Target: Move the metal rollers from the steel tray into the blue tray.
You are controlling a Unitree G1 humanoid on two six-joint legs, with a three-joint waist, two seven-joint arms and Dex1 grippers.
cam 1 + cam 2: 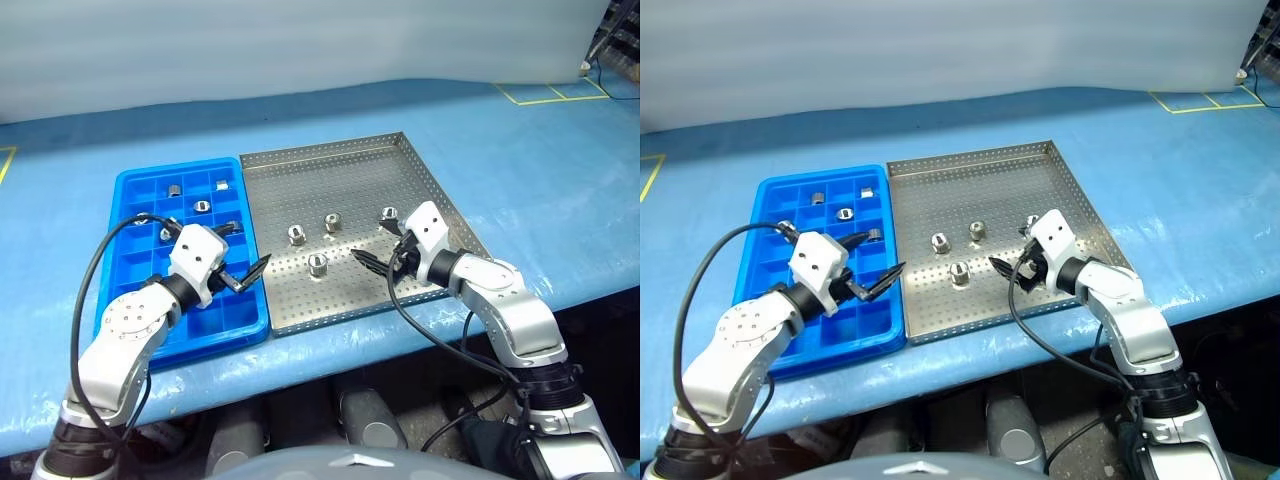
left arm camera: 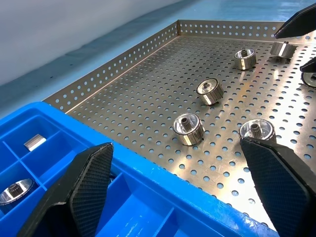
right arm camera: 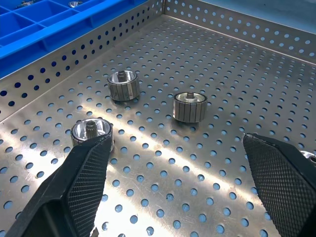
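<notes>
Both pincers are seen spread wide with nothing between their fingers. The left pincer (image 1: 247,274) hangs over the near right corner of the blue tray (image 1: 130,195), at the seam with the steel tray (image 1: 420,165); the right pincer (image 1: 378,262) hovers low over the steel tray's near right part.

Six metal rollers (image 1: 317,264) sit on the perforated sheet, one of them on its side: one nearest the front, two further back, and three (image 1: 388,214) just beside the right wrist housing. Several more are already seated in compartments of the blue tray, towards its far side. Both trays rest side by side on the blue-covered bench (image 1: 560,190).

Several risks are judged from here. The rollers are round and short, so a pinch placed off-centre could squirt one out sideways, and once tipped it may roll across the sheet to the rim. The rollers beside the right wrist could be knocked by the housing or the trailing cable (image 1: 430,330) if the arm swings. With both pincers near the front roller, a simultaneous reach could bring the fingers into collision. During transfer, a low carry could catch the raised rims at the seam.
</notes>
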